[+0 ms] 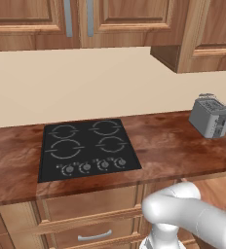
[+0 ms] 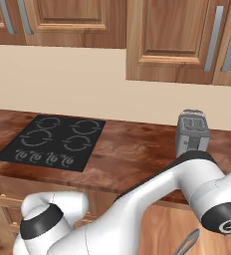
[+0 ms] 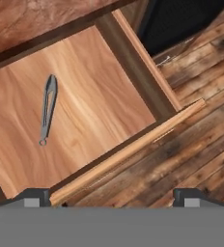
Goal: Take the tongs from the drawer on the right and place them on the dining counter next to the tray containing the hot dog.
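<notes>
The drawer (image 3: 99,72) stands pulled open below the counter edge, and the hand view looks down into it. On its bare wooden floor, towards the left, lie the slim grey tongs (image 3: 47,109), lengthwise with the joined ring end nearest the front panel (image 3: 128,152). My gripper (image 3: 113,197) hangs above the drawer's front edge, open, with nothing between its fingertips (image 3: 34,195). It is well clear of the tongs. In the right base view a thin grey piece of the tongs (image 2: 187,243) shows under my arm. The dining counter and the tray are out of view.
A wood counter carries a black stovetop (image 1: 85,148) and a silver toaster (image 1: 210,116), with upper cabinets (image 1: 47,19) above. A shut drawer with a silver handle (image 1: 93,237) sits under the stovetop. Plank floor (image 3: 196,144) lies beside the open drawer.
</notes>
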Robot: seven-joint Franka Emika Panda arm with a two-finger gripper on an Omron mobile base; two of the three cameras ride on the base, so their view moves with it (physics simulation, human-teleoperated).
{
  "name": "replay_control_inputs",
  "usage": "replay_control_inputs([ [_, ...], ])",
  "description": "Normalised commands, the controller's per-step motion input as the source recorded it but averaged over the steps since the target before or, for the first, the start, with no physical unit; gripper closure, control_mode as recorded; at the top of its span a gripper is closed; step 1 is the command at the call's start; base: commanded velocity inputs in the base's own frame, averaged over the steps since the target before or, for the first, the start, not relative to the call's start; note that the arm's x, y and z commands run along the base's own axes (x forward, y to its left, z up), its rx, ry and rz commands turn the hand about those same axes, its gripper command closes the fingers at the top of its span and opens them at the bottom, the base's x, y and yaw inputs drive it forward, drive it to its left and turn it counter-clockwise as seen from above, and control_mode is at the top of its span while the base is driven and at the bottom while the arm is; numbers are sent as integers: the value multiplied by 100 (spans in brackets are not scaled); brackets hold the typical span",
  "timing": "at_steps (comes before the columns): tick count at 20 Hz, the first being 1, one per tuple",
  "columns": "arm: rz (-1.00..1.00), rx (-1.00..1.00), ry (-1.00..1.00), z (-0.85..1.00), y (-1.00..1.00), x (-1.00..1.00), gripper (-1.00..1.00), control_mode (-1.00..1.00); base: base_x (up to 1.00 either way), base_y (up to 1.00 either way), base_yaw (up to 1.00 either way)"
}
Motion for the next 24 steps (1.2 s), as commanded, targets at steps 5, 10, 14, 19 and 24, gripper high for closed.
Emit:
replay_control_inputs([
  [5,3,1,3,0,36,5,-100,-100,0,0,0],
  [10,4,0,0,0,12,9,-100,-100,0,0,0],
  [14,18,0,0,-2,77,20,-100,-100,0,0,0],
  [19,21,4,0,0,73,6,-100,-100,0,0,0],
  [24,29,1,0,-5,40,0,-100,-100,0,0,0],
])
